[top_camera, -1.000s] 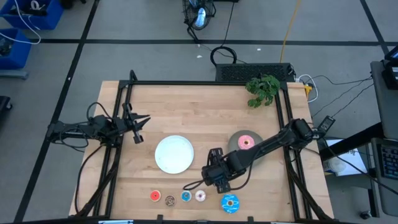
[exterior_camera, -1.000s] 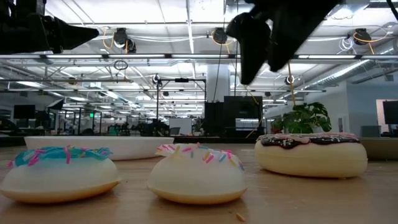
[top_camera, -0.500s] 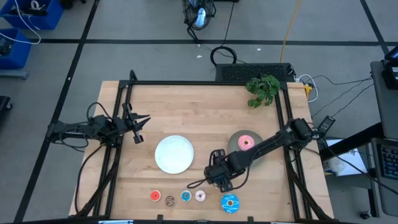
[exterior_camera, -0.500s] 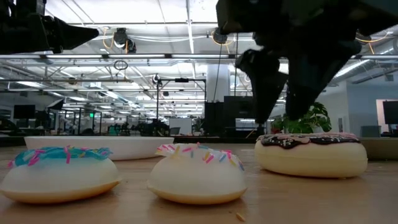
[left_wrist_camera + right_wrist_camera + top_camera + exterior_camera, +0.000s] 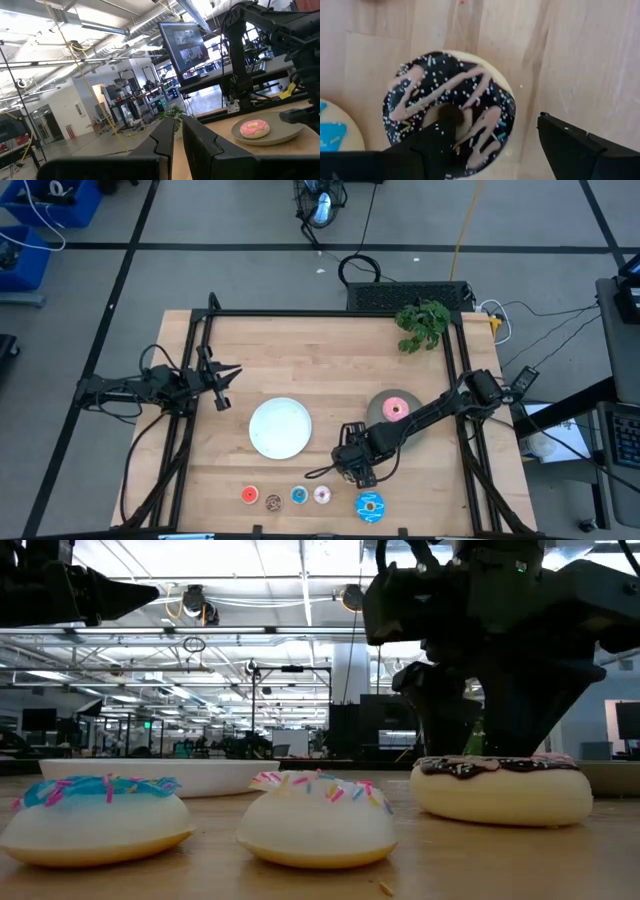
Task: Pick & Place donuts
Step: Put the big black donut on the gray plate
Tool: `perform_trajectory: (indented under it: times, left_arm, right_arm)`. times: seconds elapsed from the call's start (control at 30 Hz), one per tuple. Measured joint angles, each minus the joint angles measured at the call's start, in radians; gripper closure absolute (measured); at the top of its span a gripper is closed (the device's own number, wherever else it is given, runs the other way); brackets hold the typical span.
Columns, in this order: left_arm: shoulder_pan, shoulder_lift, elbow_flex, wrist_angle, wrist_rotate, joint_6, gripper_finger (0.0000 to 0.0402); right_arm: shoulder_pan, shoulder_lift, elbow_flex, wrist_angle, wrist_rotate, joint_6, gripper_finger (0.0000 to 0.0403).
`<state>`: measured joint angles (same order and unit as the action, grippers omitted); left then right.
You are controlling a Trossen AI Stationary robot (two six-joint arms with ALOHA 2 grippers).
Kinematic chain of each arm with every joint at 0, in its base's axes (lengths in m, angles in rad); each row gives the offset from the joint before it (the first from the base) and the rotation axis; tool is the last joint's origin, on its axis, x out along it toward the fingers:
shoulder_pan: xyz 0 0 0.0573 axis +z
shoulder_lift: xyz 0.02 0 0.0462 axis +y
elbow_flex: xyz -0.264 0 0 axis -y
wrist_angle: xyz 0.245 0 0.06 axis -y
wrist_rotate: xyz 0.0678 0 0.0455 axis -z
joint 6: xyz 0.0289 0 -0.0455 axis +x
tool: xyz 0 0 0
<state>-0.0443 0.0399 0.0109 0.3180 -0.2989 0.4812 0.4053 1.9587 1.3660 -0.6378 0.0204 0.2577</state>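
High view: 1 pink donut (image 5: 396, 410) on grey plate (image 5: 380, 402); right gripper (image 5: 492, 145), fingers apart, straddles chocolate donut (image 5: 449, 111), ungrasped; 5 others wait; left gripper (image 5: 222, 385) together, idle.

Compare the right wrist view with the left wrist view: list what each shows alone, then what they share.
Only the right wrist view: the chocolate donut on the wooden table, the open right gripper straddling it, one finger over its hole and the other outside its rim, plus the edge of a blue donut.
Only the left wrist view: the pink donut on a grey plate, the shut left gripper, and a monitor.
Shared: only the wooden table.
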Motion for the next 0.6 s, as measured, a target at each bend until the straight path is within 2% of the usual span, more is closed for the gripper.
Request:
perform_trajectory:
  times: [0.27, 0.47, 0.6]
  left_arm:
    - [0.0, 0.0, 0.0, 0.0, 0.0, 0.0, 0.0355]
    - [0.0, 0.0, 0.0, 0.0, 0.0, 0.0, 0.0355]
    - [0.0, 0.0, 0.0, 0.0, 0.0, 0.001, 0.0355]
  right_arm:
    - [-0.011, -0.002, -0.062, 0.093, 0.001, -0.006, 0.014]
    - [-0.013, -0.006, -0.101, 0.099, 0.005, -0.016, 0.0141]
    - [-0.013, -0.011, -0.103, 0.105, 0.006, -0.016, 0.0171]
